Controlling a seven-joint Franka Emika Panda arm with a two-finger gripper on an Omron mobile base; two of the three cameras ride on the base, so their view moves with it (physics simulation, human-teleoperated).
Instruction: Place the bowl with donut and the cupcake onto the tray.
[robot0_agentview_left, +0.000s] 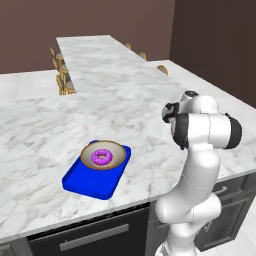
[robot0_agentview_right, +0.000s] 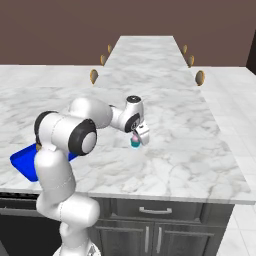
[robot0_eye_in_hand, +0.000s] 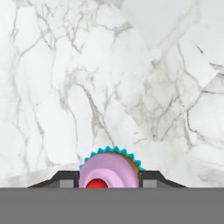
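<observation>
Now cupcake (robot0_eye_in_hand: 109, 171) between end effector (robot0_eye_in_hand: 107, 183) fingers

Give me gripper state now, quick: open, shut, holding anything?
Gripper: shut on the cupcake, one finger at each side of it, over the marble counter.

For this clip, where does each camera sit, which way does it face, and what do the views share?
Left base view: behind the arm on its left, looking forward and down over the counter at the bowl with the donut on the tray; the arm rises lower right.
Right base view: behind on the right; the arm rises lower left, its end effector at the cupcake.
Hand view: on the hand, looking along the fingers that flank the cupcake.
Both base views share the tray and the counter.
</observation>
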